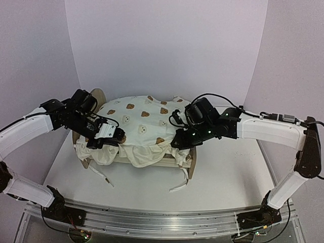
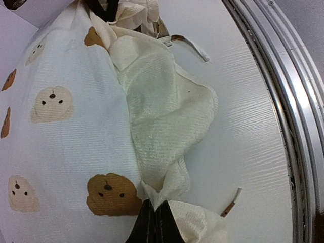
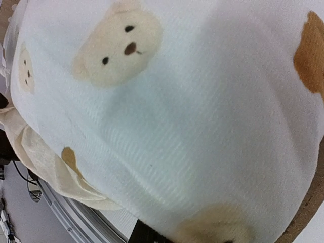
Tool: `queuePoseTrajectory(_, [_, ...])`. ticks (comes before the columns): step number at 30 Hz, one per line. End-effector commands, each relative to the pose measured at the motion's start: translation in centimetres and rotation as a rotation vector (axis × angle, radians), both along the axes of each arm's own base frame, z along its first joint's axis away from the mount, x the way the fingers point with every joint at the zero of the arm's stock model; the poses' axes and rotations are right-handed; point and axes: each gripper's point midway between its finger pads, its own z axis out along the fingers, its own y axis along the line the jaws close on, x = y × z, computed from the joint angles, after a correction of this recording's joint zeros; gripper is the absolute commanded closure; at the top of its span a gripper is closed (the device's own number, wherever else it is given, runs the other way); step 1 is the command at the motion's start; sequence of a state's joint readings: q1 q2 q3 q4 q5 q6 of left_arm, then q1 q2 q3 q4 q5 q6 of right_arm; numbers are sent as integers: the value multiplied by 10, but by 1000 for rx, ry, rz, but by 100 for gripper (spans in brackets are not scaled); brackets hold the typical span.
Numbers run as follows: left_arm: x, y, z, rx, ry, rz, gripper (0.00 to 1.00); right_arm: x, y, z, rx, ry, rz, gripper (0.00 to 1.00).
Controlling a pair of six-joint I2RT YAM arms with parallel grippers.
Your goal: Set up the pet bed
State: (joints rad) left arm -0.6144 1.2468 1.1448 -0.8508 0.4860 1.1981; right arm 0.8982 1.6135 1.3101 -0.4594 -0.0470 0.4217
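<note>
The pet bed (image 1: 191,161) stands in the middle of the white table (image 1: 228,177), between the two arms. It is made of light wood. Its rounded head end pokes up at the back left. Its lower foot end is at the front right. Most of the wood is hidden under the bedding (image 1: 144,124).

The bedding is soft, cream cloth, puffed up into a round hump over the bed. It has little bear faces (image 2: 112,191) on it, some brown and some pale. A crinkly frill (image 2: 167,116) runs along its edge and hangs in wavy folds over the near side. The weave shows as fine ribs close up. Thin white ties (image 1: 104,177) trail from it onto the table.

The left tool (image 2: 152,225) is closed tight. Its two dark fingers pinch a fold of the frill at the near left side of the bed.

The right tool (image 1: 178,142) is at the bedding's edge by the foot end. It is closed too. I cannot tell if it has any cloth in it, because the cloth fills its own view.

A shiny metal rail (image 2: 288,101) runs along the near edge of the table.
</note>
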Motion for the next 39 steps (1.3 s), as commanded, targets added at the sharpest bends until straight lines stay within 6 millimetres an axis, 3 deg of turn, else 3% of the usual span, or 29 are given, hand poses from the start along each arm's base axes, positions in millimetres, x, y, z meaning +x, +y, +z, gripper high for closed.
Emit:
queuePoseTrajectory(1, [-29, 11, -24, 36, 101, -56, 100, -10, 8, 1, 48, 43, 46, 100])
queuePoseTrajectory(5, [-8, 14, -42, 67, 17, 10, 95, -18, 17, -14, 56, 126, 69, 96])
queuePoseTrajectory(6, [1, 14, -43, 70, -23, 35, 84, -18, 17, -17, 54, 135, 68, 88])
queuePoseTrajectory(8, [14, 14, -43, 73, -70, 76, 53, -18, 17, -16, 55, 135, 69, 75])
queuePoseTrajectory(10, [22, 13, -38, 68, -101, 89, 39, -20, 18, -9, 72, 128, 82, 67])
queuePoseTrajectory(12, [23, 10, -33, 56, -105, 88, 33, -24, 20, 8, 106, 112, 106, 63])
queuePoseTrajectory(17, [30, 4, -26, 11, -94, 130, 31, -36, 12, 48, 179, 42, 157, 53])
queuePoseTrajectory(20, [44, 4, -34, 26, -136, 165, 31, -22, -16, 54, 130, -38, 21, 51])
queuePoseTrajectory(24, [62, 4, -41, 47, -181, 175, 30, 5, -67, 40, -2, -76, -227, 48])
queuePoseTrajectory(27, [67, 1, -50, 67, -191, 146, 30, 20, -90, 27, -92, -81, -323, 42])
queuePoseTrajectory(31, [63, 3, -64, 102, -163, 121, 31, 36, -100, 5, -160, -34, -362, 40])
queuePoseTrajectory(35, [60, 3, -64, 100, -129, 131, 31, 42, -92, -4, -172, -10, -328, 42])
queuePoseTrajectory(39, [59, -4, -56, 76, -89, 136, 31, 54, -99, -15, -188, 18, -352, 50])
